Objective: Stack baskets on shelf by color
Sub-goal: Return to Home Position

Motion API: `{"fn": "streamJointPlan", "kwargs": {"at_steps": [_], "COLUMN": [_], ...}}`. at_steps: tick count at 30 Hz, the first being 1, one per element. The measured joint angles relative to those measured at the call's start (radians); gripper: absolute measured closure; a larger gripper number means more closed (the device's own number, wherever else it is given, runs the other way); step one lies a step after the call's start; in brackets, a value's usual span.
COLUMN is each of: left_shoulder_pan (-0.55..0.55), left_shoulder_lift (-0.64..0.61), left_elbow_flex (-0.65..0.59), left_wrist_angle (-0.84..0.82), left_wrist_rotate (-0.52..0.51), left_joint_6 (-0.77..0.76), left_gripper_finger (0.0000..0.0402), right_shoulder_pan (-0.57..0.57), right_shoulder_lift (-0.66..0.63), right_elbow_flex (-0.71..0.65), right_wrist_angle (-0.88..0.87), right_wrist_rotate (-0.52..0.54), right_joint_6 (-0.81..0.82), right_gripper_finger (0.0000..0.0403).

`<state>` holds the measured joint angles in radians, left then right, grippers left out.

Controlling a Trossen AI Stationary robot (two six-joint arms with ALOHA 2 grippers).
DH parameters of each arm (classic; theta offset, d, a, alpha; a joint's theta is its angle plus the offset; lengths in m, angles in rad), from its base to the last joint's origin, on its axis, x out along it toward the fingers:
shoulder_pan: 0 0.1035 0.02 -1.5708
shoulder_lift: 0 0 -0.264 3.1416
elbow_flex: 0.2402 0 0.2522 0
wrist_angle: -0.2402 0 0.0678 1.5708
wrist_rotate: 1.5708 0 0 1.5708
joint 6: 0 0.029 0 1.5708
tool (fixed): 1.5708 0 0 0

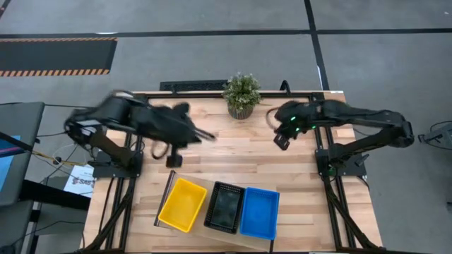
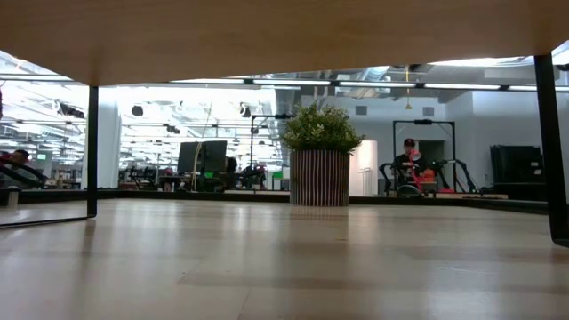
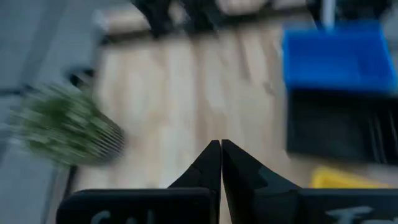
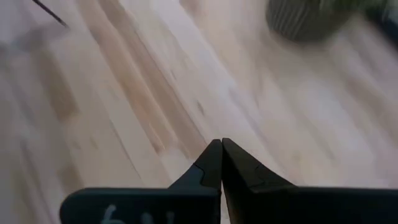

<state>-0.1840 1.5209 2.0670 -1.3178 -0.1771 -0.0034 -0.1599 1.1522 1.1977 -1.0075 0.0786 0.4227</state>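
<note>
Three baskets sit side by side on the shelf (image 1: 164, 206) at the table's near edge: yellow (image 1: 182, 204), black mesh (image 1: 224, 207) and blue (image 1: 259, 212). Whether each is a single basket or a stack, I cannot tell. The left wrist view shows the blue basket (image 3: 339, 56), the black one (image 3: 342, 124) and a corner of the yellow one (image 3: 339, 178). My left gripper (image 1: 210, 136) (image 3: 221, 149) hangs shut and empty above the table's middle, left of centre. My right gripper (image 1: 281, 143) (image 4: 221, 149) is shut and empty over bare wood near the far right.
A potted green plant (image 1: 241, 95) (image 2: 320, 164) (image 3: 62, 127) stands at the middle of the table's far edge, between the two grippers; its pot (image 4: 305, 22) shows in the right wrist view. The low view looks under the shelf board (image 2: 267, 36) between its dark legs (image 2: 92, 151).
</note>
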Motion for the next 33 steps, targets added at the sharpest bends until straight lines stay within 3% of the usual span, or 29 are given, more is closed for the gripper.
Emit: {"fn": "streamJointPlan", "kwargs": {"at_steps": [4,9,12,16,20,26,33], "left_shoulder_pan": [0.003,0.003,0.003,0.023,0.066,0.153,0.290], "left_shoulder_lift": [-0.072,-0.142,-0.174,-0.229,-0.341,-0.604,-0.901], "left_elbow_flex": [0.053,0.072,0.071,-0.010,-0.230,-0.757,-1.280], "left_wrist_angle": [0.068,0.092,0.054,0.102,0.248,0.655,1.033], "left_wrist_rotate": [-0.088,-0.088,-0.012,0.038,0.101,0.202,0.322], "left_joint_6": [-0.014,0.002,0.002,0.002,-0.010,-0.060,-0.193], "left_gripper_finger": [0.0401,0.0401,0.0401,0.0401,0.0401,0.0401,0.0401], "right_shoulder_pan": [-0.003,-0.015,-0.040,-0.046,-0.046,-0.043,-0.044], "right_shoulder_lift": [-0.092,-0.203,-0.274,-0.403,-0.606,-0.880,-1.091], "right_elbow_flex": [0.085,0.176,0.174,0.064,-0.140,-0.473,-0.680], "right_wrist_angle": [0.083,0.056,0.033,0.169,0.329,0.548,0.664], "right_wrist_rotate": [0.002,0.024,0.122,0.104,0.092,0.028,-0.005], "right_joint_6": [-0.111,-0.383,-0.278,-0.314,-0.272,-0.091,-0.032], "right_gripper_finger": [0.0377,0.0377,0.0381,0.0384,0.0380,0.0376,0.0383]}}
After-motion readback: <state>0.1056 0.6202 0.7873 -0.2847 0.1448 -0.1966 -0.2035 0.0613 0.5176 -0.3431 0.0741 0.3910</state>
